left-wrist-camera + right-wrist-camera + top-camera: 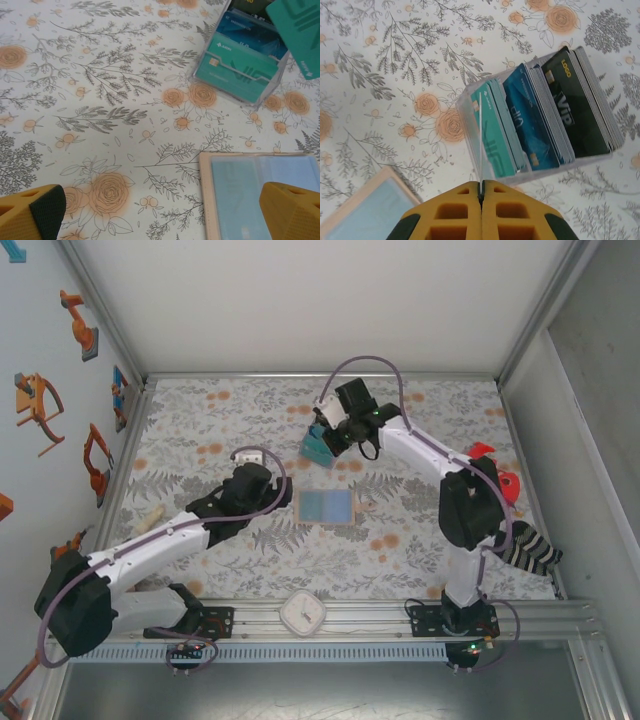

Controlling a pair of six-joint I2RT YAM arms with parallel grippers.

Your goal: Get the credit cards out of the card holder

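At the middle of the flowered table (200,435), from the overhead camera: the card holder (326,506) spread open and flat, pale blue inner face up. Just left of it, the left gripper (284,500); beyond it, toward the far edge, the right gripper (326,438) above a clear box (317,450) of stacked cards. Nearer than the card holder, by the arms' bases, a white clock (301,613). From the left wrist, detail lost overhead: left gripper (160,214) with jaws spread wide, nothing held between them, one yellow fingertip (292,212) over the card holder (235,195) and its blue sleeve, the other well apart from it; past the card holder, the clear box (257,97) with a teal credit card (295,35) tilted above its rim. From the right wrist, the pinch itself: right gripper (481,187) clamped tight on that teal credit card (481,135), seen edge-on as a thin pale line over the clear box (468,107) of teal, blue and black cards; a corner of the card holder (367,210) at lower left. Contents of the card holder's sleeves: not discernible.
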